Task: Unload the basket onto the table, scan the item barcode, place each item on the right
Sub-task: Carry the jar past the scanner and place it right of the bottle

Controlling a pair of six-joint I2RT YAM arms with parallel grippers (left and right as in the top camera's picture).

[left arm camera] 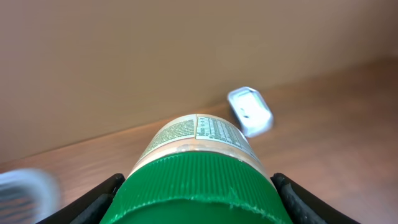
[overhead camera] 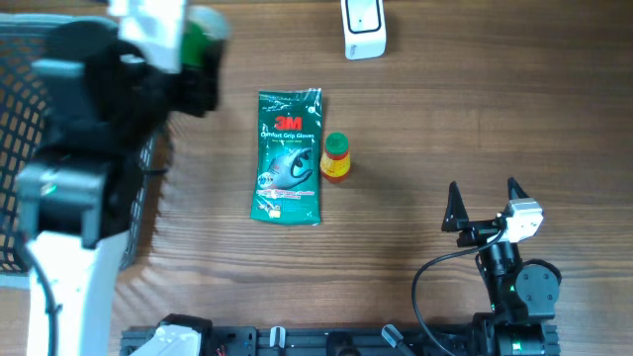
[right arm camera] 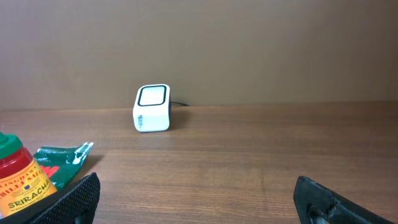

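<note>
My left gripper (left arm camera: 198,202) is shut on a jar (left arm camera: 199,134) with a green ribbed lid (left arm camera: 199,177) and a pale printed label, one black finger on each side of the lid. From overhead the jar's green lid (overhead camera: 205,35) shows at the top left, raised above the table under the left arm. The white barcode scanner (overhead camera: 364,28) stands at the back of the table, to the right of the jar, and appears in the left wrist view as the scanner (left arm camera: 250,111) beyond the jar. My right gripper (overhead camera: 485,206) rests open near the front right, empty, facing the scanner (right arm camera: 152,108).
A green 3M gloves packet (overhead camera: 289,156) lies mid-table with a small sriracha bottle (overhead camera: 336,156) beside its right edge. A grey mesh basket (overhead camera: 20,119) stands at the far left under the left arm. A plain wall runs behind the table.
</note>
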